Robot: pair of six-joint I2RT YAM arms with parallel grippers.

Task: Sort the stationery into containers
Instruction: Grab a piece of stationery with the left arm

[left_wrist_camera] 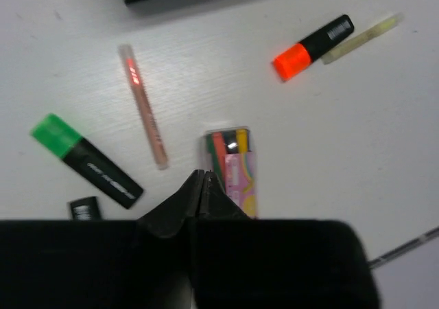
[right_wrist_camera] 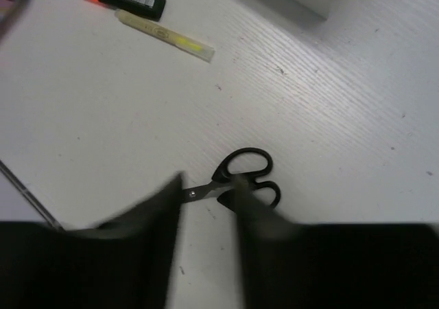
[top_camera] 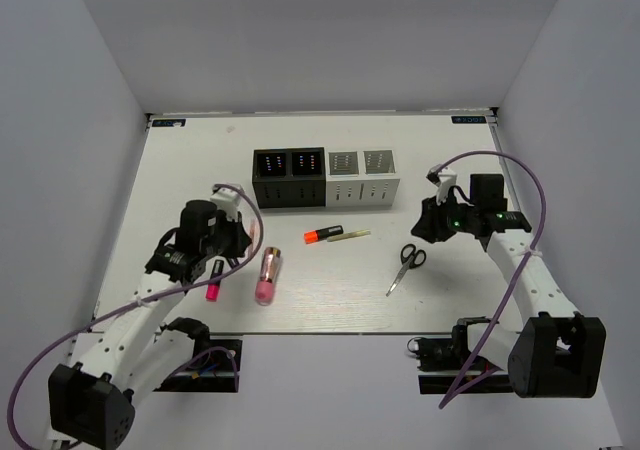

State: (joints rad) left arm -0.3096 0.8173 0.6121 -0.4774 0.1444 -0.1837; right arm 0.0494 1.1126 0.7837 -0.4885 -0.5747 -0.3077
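The stationery lies loose on the white table, in front of the containers, a row of two black cups on the left joined to two white cups on the right. Just before the white cups lie an orange-capped marker and a thin yellowish stick, end to end and nearly touching. The black-handled scissors lie shut further right, apart from the rest. A pink tube sits left of centre, with a pink-capped marker beside it. The left wrist view adds a green-capped marker and a thin pink stick; a small black piece at the lower left edge may be another marker's end, but too little of it shows. The left gripper hangs by the far end of the tube with its jaws pressed together on nothing. The right gripper hovers over the scissors, jaws partly open to either side of the blades and holding nothing.
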